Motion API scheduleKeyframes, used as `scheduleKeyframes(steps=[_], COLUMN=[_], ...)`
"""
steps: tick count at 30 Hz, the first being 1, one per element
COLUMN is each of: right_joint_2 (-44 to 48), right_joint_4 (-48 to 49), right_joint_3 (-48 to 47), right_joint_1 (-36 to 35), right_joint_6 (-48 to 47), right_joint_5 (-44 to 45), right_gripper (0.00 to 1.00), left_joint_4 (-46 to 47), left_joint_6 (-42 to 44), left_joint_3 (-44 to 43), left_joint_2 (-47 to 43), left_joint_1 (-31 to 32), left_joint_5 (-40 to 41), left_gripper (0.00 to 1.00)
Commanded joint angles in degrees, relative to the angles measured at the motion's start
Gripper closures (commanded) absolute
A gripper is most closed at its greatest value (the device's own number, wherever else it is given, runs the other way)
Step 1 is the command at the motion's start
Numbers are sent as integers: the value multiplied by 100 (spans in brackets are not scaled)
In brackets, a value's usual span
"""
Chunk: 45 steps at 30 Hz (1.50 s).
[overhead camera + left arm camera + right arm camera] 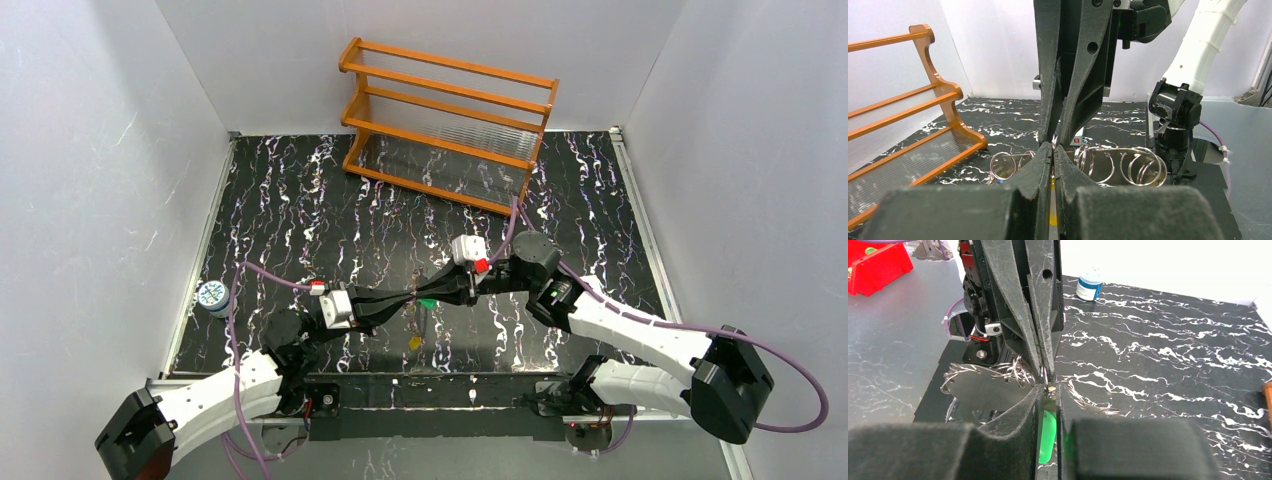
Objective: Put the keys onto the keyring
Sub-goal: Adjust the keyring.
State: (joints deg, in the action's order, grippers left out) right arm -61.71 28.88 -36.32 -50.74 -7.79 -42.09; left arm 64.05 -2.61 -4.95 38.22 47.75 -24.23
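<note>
The fingers of the right gripper point(1049, 390) are matt black plastic, faintly grainy. Below them the head of the green key point(1047, 435) is glossy translucent plastic, and the keyring point(1044, 375) at their tips is thin bright metal wire. Under them the table point(1158, 355) is glossy black veined with white, and left of the left gripper point(1053, 150) the rack point(943, 95) is smooth varnished wood.

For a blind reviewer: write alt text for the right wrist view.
The right hand, a green key hanging below it, holds a thin metal keyring between its fingers, tip to tip with the shut left hand opposite. Below is a black marbled table, a small blue-and-white pot at its far edge.
</note>
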Motion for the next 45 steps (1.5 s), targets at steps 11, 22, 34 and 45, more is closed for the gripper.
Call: scheduleKeyframes(steps=[11, 22, 34, 45], right_joint_2=[-74, 214, 538, 1060], right_joint_4=[73, -877, -1386, -1516], right_joint_3=[-321, -218, 80, 98], right_joint_1=[12, 53, 801, 1229], right_joint_6=[-83, -437, 149, 551], right_joint_5=[-20, 1138, 2218, 4710], right_gripper=[99, 99, 99, 99], left_joint_4=[424, 75, -2030, -3423], left_joint_6=[-11, 235, 686, -689], left_joint_3=[11, 244, -275, -1713], left_joint_2=[-2, -443, -601, 1720], left_joint_1=[18, 15, 11, 11], left_joint_5=[5, 535, 1720, 3930], left_gripper=[100, 28, 2, 2])
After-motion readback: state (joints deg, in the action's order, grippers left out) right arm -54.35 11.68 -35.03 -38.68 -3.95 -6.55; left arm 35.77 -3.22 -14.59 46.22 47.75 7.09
